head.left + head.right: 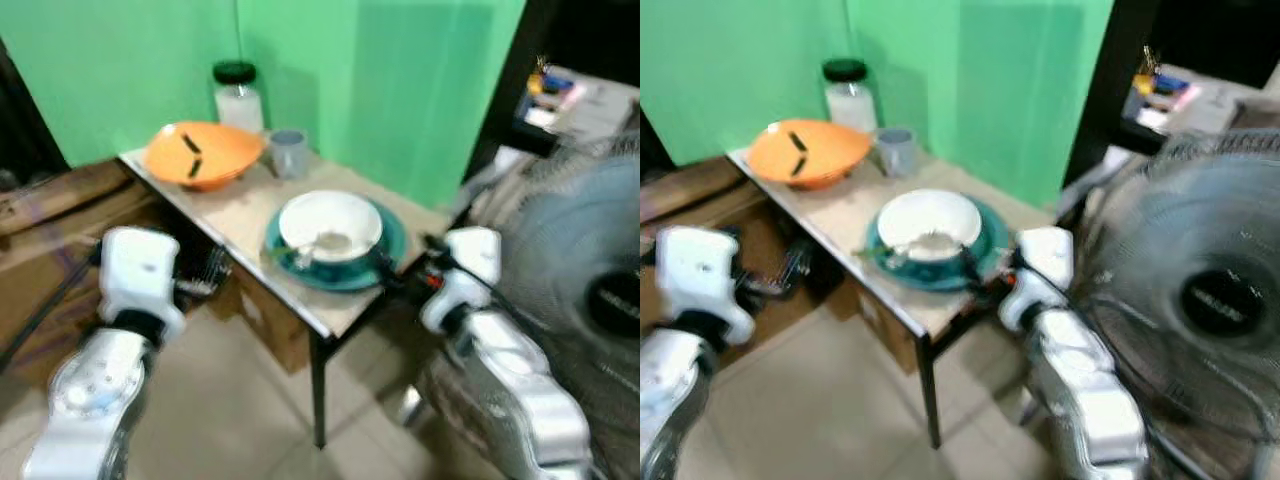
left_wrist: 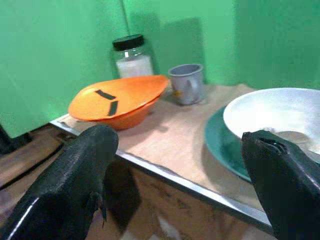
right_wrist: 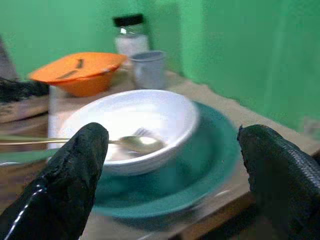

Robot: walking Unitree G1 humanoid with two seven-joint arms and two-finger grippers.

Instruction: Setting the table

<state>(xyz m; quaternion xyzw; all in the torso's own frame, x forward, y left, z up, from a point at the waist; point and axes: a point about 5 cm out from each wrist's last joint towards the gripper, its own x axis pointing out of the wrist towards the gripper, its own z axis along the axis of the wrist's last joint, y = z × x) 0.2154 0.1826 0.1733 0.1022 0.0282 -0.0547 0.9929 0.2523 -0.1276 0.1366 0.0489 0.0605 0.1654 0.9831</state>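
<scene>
Right gripper (image 3: 172,175) is sitting w/ its two black fingers (image 3: 65,185) spread wide apart, gripping nothing, just off the near right corner of the small table (image 1: 250,215). It's pointing at the teal plate (image 1: 385,262), and in the head views its tip is close to the plate's rim; contact can't be told through the blur.

Left gripper (image 2: 175,185) is also standing apart, fingers (image 2: 70,185) wide, empty, held above table level and just outside the table's left edge (image 2: 165,172), aimed across the tabletop.

White bowl (image 1: 330,222) is resting on the teal plate near the table's front corner. A spoon/fork (image 3: 135,143) is lying in the bowl, handle (image 3: 30,141) sticking out over the rim toward the robot's left.

Orange bowl (image 1: 203,152) w/ two dark marks is sitting at the far left of the table. Grey mug (image 1: 289,152) is standing just beside it, and a glass jar (image 1: 238,97) w/ black lid is standing behind both, next to the green wall (image 1: 120,60).

Cardboard box (image 1: 270,320) is sitting under the table. Big fan (image 1: 1200,300) is standing on the robot's right, near the right arm. Head views are somewhat blurred.
</scene>
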